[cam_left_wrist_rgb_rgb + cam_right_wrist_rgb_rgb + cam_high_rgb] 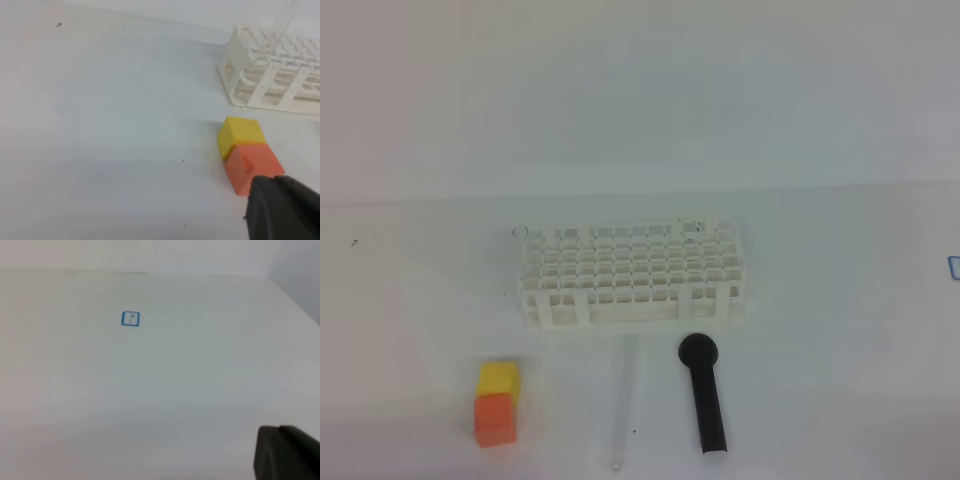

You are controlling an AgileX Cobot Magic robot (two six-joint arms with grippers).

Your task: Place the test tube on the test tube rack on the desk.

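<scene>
Nearest the overhead lens, along the bottom edge of the frame, sit three things in a row on the desk. At lower left are two small cubes touching each other, a yellow cube behind and an orange cube in front. Lower centre, the test tube lies flat on the white top, thin and nearly see-through, running from just below the rack down toward the bottom edge. Just to its right, apart from it, lies a black stick with a round head pointing up the frame. Above these, in the middle of the frame, stands the test tube rack, a white grid of square holes. A clear tube seems to stand at its upper-left corner, though it is too faint to be sure. At the far right edge is a small blue mark.

From my left wrist, the two cubes sit at centre right and the rack at upper right. A dark piece of my left claw fills the lower right corner. Whether it is apart or together I cannot tell.

From my right wrist I see bare white desk, the blue mark at upper left, and a dark bit of my right claw at lower right, pressed together and holding nothing.
</scene>
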